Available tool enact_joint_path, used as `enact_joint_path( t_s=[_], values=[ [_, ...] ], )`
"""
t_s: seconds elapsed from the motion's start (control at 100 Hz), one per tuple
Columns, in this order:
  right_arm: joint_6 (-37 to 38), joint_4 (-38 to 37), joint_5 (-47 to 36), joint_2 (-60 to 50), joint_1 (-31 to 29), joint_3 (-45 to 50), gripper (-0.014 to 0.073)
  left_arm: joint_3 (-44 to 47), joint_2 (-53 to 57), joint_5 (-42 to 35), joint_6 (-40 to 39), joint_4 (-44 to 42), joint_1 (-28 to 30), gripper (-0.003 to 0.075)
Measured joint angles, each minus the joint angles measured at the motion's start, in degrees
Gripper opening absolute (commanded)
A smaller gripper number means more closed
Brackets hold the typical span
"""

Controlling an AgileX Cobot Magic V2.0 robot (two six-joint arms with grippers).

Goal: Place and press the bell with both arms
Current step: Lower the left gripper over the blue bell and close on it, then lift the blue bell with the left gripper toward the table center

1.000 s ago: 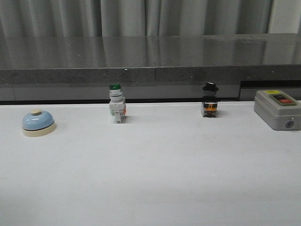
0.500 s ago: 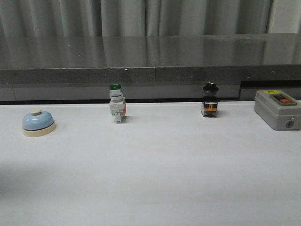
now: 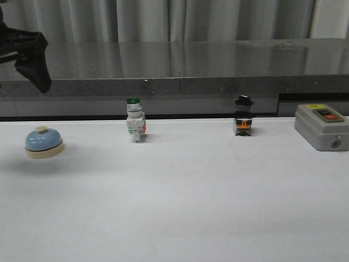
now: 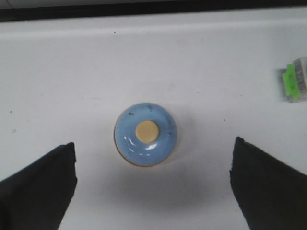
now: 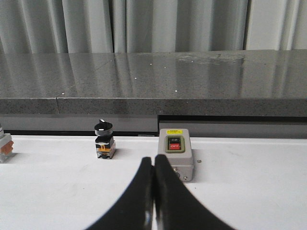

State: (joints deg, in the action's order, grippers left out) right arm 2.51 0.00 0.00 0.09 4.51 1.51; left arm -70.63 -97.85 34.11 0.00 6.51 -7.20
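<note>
The bell [image 3: 43,143], a light-blue dome with a cream base and cream knob, sits on the white table at the far left. In the left wrist view the bell [image 4: 146,133] lies straight below, just beyond the line between the two dark fingers. My left gripper [image 4: 152,184] is open wide and empty, high above the bell; part of it [image 3: 30,57] shows at the front view's upper left. My right gripper [image 5: 153,165] is shut and empty, high over the table, pointing at the grey box; it is out of the front view.
A green-capped white push-button switch [image 3: 135,121] stands at the back centre-left. A black-capped switch [image 3: 243,117] stands at the back centre-right. A grey box with red and black buttons [image 3: 322,126] sits at the right edge. A dark stone ledge [image 3: 174,63] runs behind the table.
My left gripper has come into the front view at the upper left, above the bell, and casts a shadow round it. The bell and the other things have not moved.
</note>
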Motion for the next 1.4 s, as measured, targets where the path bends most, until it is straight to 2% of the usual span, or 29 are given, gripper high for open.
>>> enact_joint_path(
  t_s=[0.42, 0.96, 1.03, 1.2, 1.25, 1.32, 1.4],
  values=[
    [0.0, 0.0, 0.0, 0.0, 0.0, 0.0, -0.006, -5.77, -12.76, -0.11, 0.0, -1.13, 0.0, 0.0608],
    [0.0, 0.0, 0.0, 0.0, 0.0, 0.0, -0.006, -5.9, -18.66, -2.63, 0.0, -1.41, 0.0, 0.0601],
    [0.0, 0.0, 0.0, 0.0, 0.0, 0.0, -0.006, -5.9, -18.66, -2.78, 0.0, -1.41, 0.0, 0.0553],
    [0.0, 0.0, 0.0, 0.0, 0.0, 0.0, -0.006, -5.9, -18.79, -3.17, 0.0, -1.41, 0.0, 0.0291],
    [0.0, 0.0, 0.0, 0.0, 0.0, 0.0, -0.006, -5.9, -18.79, -3.17, 0.0, -1.41, 0.0, 0.0236],
    [0.0, 0.0, 0.0, 0.0, 0.0, 0.0, -0.006, -5.94, -18.79, -3.17, 0.0, -1.41, 0.0, 0.0198],
    [0.0, 0.0, 0.0, 0.0, 0.0, 0.0, -0.006, -6.04, -18.79, -2.76, 0.0, -1.41, 0.0, 0.0195]
  ],
)
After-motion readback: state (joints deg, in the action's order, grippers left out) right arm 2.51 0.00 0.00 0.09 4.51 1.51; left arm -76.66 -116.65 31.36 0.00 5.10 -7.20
